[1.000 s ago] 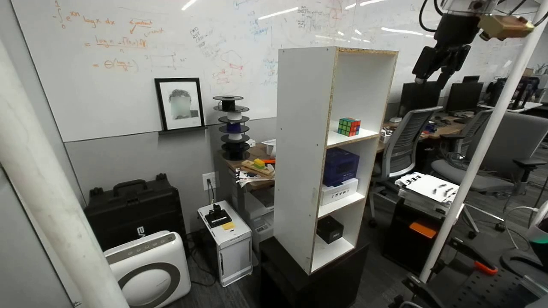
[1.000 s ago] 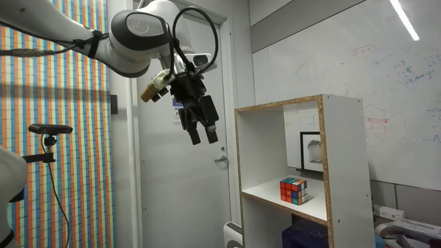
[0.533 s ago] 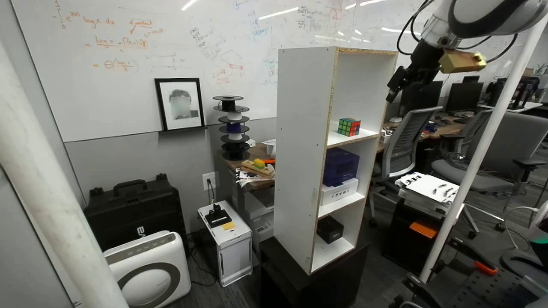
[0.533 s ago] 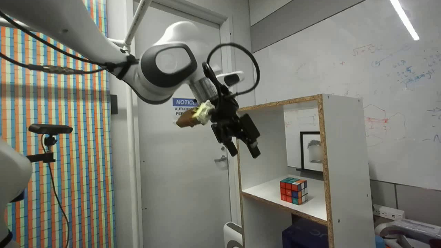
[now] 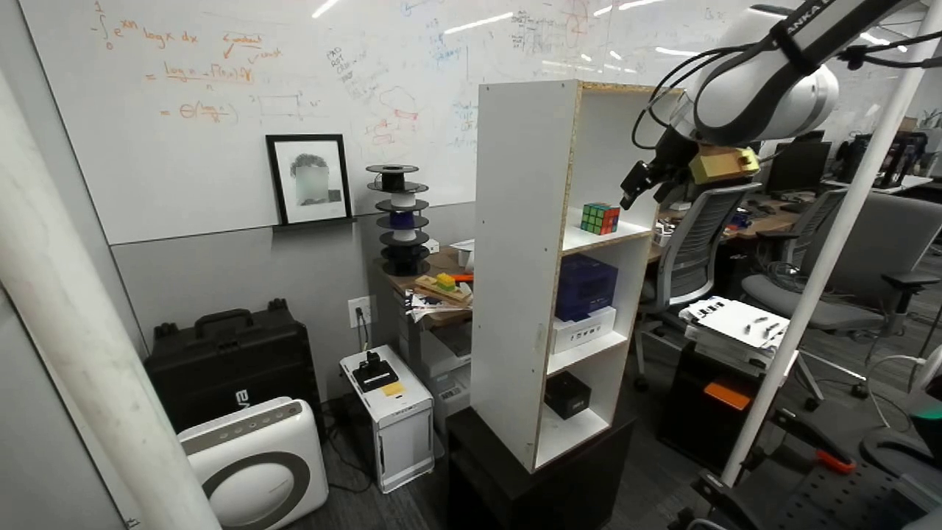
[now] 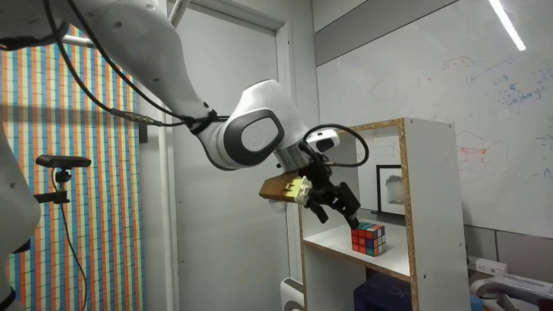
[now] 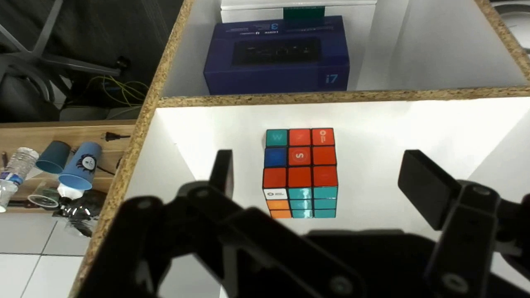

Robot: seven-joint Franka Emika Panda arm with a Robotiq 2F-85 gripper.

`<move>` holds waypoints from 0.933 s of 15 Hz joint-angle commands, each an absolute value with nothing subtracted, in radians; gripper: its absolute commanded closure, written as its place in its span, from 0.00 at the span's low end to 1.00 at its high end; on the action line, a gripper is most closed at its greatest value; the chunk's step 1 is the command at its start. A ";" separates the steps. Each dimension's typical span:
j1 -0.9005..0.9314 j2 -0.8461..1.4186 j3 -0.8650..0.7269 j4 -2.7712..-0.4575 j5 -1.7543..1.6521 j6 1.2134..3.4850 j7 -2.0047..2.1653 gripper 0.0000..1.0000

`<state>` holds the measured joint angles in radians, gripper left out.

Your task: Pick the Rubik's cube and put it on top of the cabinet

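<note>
The Rubik's cube point(image 5: 600, 218) sits on the floor of the top compartment of the tall white cabinet point(image 5: 524, 265). In an exterior view the cube point(image 6: 367, 239) stands near the shelf's front edge, inside the cabinet frame point(image 6: 434, 203). My gripper point(image 6: 339, 221) is open and tilted down at the open front; one fingertip overlaps the cube's top corner there, contact not clear. It also shows above and before the cube in an exterior view point(image 5: 642, 199). In the wrist view the cube point(image 7: 300, 174) lies between the spread fingers point(image 7: 319, 176), nearer the left one, with gaps on both sides.
A dark blue box point(image 5: 585, 287) on a white box point(image 5: 583, 330) fills the middle compartment. A black box point(image 5: 567, 395) is in the bottom one. The cabinet stands on a low black cabinet point(image 5: 541, 471). A chipboard shelf edge point(image 7: 290, 98) runs in front of the cube.
My gripper has moved down and toward the cabinet, from beside and above it to the top compartment's opening near the cube. It stays open. The cube has not moved.
</note>
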<state>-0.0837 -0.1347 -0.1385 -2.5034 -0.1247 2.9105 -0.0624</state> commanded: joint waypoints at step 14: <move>-0.117 0.209 -0.088 -2.227 0.049 3.056 -0.119 0.42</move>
<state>-0.0924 0.1821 -0.1183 -2.2643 0.0102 3.0253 -0.0795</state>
